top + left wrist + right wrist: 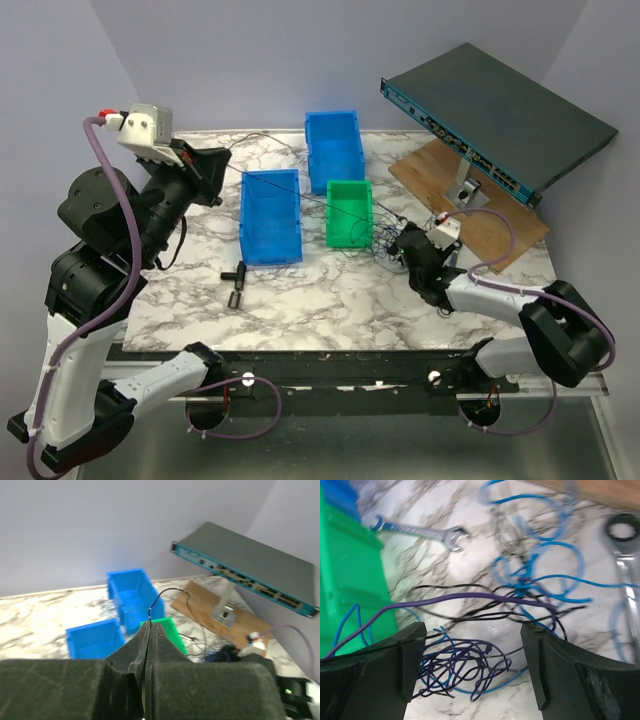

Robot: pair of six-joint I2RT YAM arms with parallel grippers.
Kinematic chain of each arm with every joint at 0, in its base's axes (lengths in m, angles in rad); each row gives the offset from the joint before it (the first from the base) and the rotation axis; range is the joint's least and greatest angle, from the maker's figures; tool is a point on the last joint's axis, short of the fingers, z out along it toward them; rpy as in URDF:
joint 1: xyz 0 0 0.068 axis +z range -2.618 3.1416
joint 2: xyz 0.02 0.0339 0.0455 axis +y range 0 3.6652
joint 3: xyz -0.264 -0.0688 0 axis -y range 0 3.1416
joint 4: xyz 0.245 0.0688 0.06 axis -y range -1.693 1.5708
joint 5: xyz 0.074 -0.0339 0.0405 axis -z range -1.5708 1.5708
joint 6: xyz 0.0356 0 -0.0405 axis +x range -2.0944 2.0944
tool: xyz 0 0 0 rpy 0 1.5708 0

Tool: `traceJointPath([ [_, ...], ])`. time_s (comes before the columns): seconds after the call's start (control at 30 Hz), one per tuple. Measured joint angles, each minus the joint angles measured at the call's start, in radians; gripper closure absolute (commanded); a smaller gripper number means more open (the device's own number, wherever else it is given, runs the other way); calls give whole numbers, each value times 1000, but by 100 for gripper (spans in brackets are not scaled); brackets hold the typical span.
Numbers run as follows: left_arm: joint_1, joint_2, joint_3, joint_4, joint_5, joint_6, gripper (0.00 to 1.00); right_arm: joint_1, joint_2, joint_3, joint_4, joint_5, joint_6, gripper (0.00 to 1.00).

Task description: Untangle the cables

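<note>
While the left gripper [148, 640] clamps one black cable [170, 589], the cable tangle [460, 665] lies directly between the right gripper's [472, 630] spread fingers.

The marble-look table [330, 310] had a fair bit sitting on it. The nearer blue bin [270, 215] and the farther blue bin [334, 148] were around the middle, with a green bin [349, 212] just right of the nearer one. A wooden board [505, 230] took up the far right corner. A black T-shaped tool [237, 280] lay in front of the nearer blue bin. The cables [520, 595] were a blue, purple and black mess right by the green bin, with a small wrench [417, 530] and a bigger wrench [626, 565] near them.
</note>
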Motion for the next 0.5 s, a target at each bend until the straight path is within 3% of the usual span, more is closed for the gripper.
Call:
traceJointPath([
  [0.3,143,-76,-40,-74,-170,8,100,-65,-115,-76,-101,143,169,16],
  [0.5,176,-138,-65,-74,-321,55,100,-65,-141,-91,-141,187,232,17],
])
